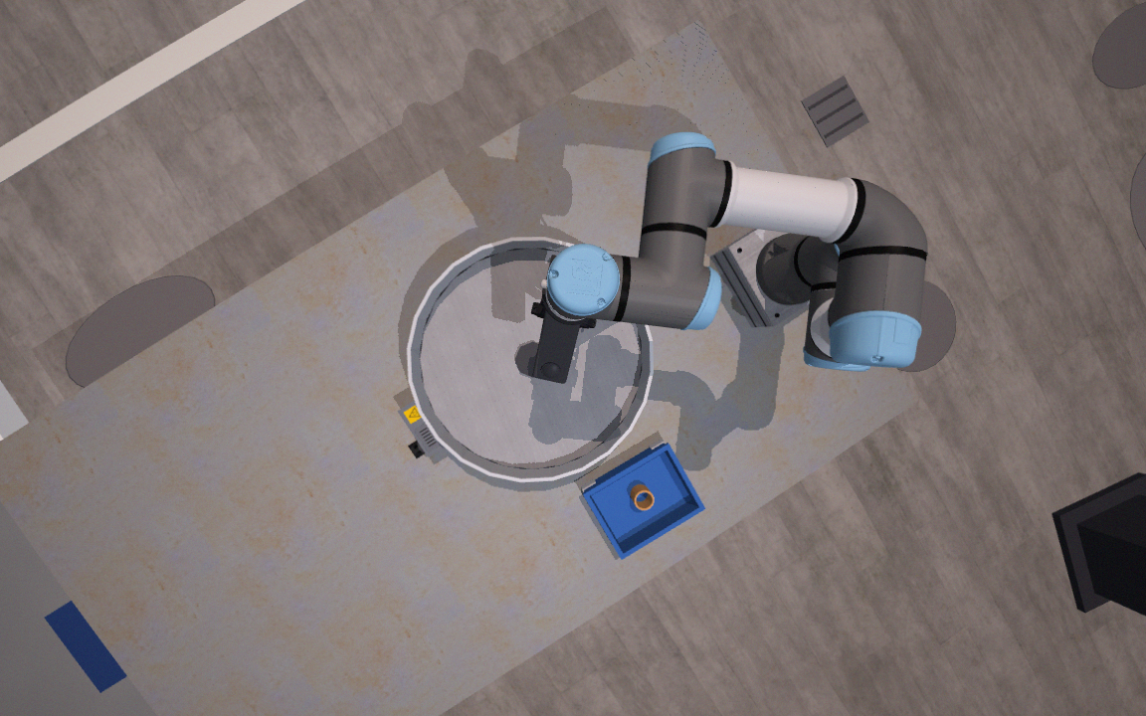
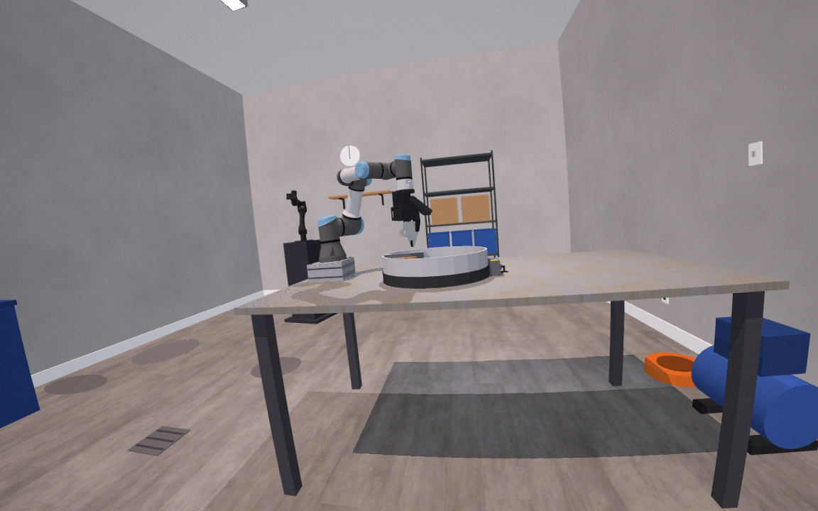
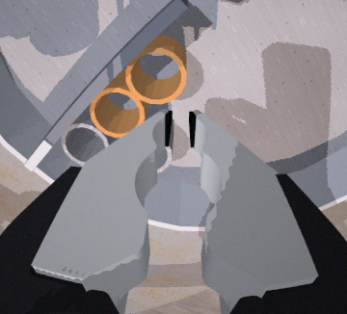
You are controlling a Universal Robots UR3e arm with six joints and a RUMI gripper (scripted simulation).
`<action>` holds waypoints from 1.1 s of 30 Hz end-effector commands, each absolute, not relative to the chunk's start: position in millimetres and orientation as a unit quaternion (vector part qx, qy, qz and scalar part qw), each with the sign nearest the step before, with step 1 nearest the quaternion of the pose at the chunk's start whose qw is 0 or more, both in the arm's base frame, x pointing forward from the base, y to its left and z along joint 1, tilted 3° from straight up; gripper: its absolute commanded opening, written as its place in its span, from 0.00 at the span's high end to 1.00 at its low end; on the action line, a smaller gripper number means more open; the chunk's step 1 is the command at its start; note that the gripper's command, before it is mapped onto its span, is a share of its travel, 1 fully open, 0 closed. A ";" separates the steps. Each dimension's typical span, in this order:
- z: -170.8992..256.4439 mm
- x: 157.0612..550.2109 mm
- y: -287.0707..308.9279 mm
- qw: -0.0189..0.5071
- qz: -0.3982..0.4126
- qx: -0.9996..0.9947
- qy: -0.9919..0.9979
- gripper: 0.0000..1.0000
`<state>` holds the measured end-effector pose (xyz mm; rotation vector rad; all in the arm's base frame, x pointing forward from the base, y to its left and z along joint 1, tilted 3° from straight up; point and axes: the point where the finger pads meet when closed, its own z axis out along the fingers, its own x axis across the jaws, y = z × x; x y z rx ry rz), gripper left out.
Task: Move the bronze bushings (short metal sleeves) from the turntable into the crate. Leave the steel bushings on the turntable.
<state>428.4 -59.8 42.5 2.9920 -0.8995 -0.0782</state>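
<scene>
1. Two bronze bushings (image 3: 156, 75) (image 3: 118, 113) were seen side by side on the turntable (image 1: 435, 293) in the wrist view, touching each other.
2. Both were lined up against a straight grey bar (image 3: 116, 59) on the turntable's floor.
3. One steel bushing (image 3: 84, 143) was seen next in the same row, just beside the lower bronze one.
4. A second steel ring was partly hidden behind a finger (image 3: 111, 194) of the gripper (image 3: 179, 128), so little of it could be made out.
5. The gripper was held above the turntable, pointed down, near the bronze bushings but not touching them.
6. Its two jaws were pressed nearly together with only a thin gap, and nothing was held between them.
7. One more bronze bushing (image 1: 642, 497) was seen standing inside the blue crate (image 1: 682, 485).
8. The crate was set on the table (image 1: 203, 498) just beside the turntable's white rim.
9. The arm (image 1: 791, 203) was bent over the table from its base plate (image 1: 735, 271), which was fixed beside the turntable.
10. A small box with a yellow warning sticker (image 1: 411, 414) was seen at the turntable's edge.
</scene>
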 end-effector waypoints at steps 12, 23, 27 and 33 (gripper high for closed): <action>21.1 428.0 -60.1 0.008 -0.023 0.957 -0.288 0.95; 21.1 428.0 -60.1 0.008 -0.023 0.957 -0.288 0.95; 21.1 428.0 -60.1 0.008 -0.023 0.957 -0.288 0.95; 21.1 428.0 -60.1 0.008 -0.023 0.957 -0.288 0.95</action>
